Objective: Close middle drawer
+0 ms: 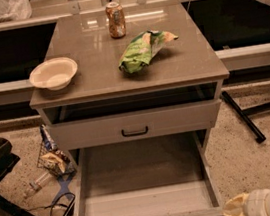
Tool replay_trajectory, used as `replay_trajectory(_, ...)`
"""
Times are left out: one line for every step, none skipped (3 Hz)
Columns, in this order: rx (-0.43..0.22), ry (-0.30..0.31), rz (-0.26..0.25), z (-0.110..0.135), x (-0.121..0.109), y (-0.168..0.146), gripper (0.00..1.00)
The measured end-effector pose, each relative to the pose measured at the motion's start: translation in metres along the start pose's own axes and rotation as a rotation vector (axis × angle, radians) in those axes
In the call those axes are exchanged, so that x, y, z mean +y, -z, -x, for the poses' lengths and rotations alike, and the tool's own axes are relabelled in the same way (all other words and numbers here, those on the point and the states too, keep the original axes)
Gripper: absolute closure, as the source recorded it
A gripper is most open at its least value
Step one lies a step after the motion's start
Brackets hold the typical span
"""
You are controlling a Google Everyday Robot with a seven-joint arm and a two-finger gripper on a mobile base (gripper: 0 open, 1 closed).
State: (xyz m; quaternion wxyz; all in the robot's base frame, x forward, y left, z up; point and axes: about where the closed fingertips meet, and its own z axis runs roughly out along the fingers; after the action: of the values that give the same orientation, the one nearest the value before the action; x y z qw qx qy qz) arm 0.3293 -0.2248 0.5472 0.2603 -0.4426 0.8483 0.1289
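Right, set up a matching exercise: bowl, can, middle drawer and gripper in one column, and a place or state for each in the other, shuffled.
Column one
1. bowl
2. can
3. middle drawer
4. gripper

Column two
A. pulled far out, nothing visible inside
B. low at the right of the view, by the open drawer's front right corner
C. near the left edge of the cabinet top
D. upright at the back of the cabinet top

Pairs: 1-C, 2-D, 3-A, 4-B
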Motion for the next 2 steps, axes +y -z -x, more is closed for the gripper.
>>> replay_trajectory(-0.003,-0.029,-0.023,-0.0405,0.0140,0.0037,0.95)
replay_trajectory(-0.003,-0.031,-0.026,-0.0434,0.0149,0.0052,1.00)
